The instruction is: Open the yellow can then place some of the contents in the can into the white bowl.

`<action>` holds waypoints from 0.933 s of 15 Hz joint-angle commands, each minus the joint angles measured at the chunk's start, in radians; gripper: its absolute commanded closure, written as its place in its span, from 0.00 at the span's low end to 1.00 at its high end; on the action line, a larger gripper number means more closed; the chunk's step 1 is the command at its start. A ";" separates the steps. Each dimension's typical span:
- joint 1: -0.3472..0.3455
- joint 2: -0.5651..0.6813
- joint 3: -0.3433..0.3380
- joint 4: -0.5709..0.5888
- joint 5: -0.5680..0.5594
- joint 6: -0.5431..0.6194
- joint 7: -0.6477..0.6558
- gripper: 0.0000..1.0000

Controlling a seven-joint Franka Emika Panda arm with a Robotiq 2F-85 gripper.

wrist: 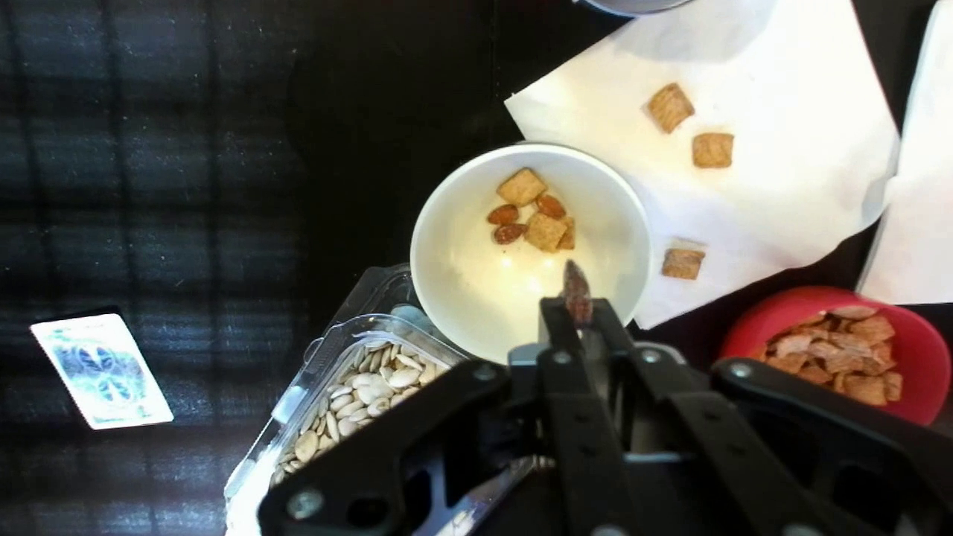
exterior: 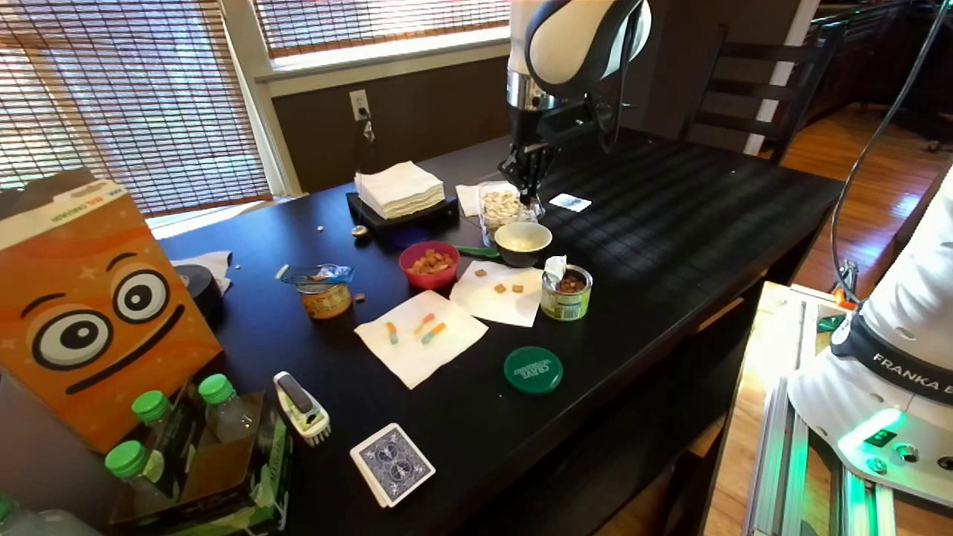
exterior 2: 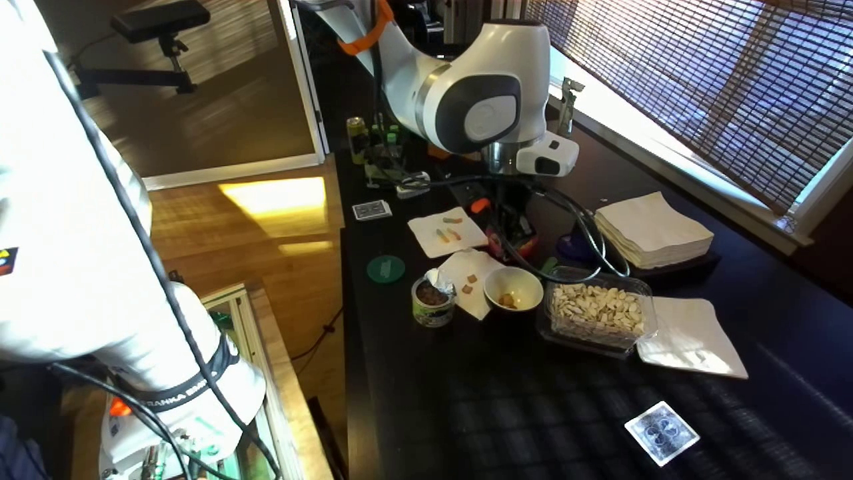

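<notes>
In the wrist view, the gripper [wrist: 577, 311] pinches a single almond [wrist: 576, 286] between its tips, the nut poking out over the inside of the white bowl [wrist: 465, 272]. In that bowl lie three more almonds [wrist: 509, 234] and some tan cereal squares [wrist: 521, 186]; its near rim and part of the red bowl [wrist: 925, 357] are covered by the gripper. A rounded edge [wrist: 640, 5] is cut off at the top (whose, I cannot tell).

In an exterior view, the black band [exterior: 904, 372] round the robot's base reads FRANKA, the next word cut off by the frame. The green disc [exterior: 534, 371] carries pale lettering (too small and skewed to read surely). The yellow can [exterior: 567, 304] stands upright just beside a napkin [exterior: 506, 310], foil [exterior: 555, 270] curled up from its rim; its label is illegible, as is the fine print topping the orange box [exterior: 104, 260].

In an exterior view, a thick black cable [exterior 2: 165, 297] crosses the band, whose lettering shows only in part. The gripper is a dark shape in front of the red bowl, its tips indistinct. The white bowl stands between the can, which shows brown contents [exterior 2: 430, 293], and the clear box [exterior 2: 648, 305] holding seeds [exterior 2: 595, 307].
</notes>
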 commanded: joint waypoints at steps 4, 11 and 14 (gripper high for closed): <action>0.009 0.072 -0.010 0.064 0.016 -0.007 -0.024 0.60; 0.009 0.050 -0.015 0.057 0.022 -0.015 -0.020 0.11; 0.008 0.001 -0.006 0.046 0.061 -0.082 -0.029 0.00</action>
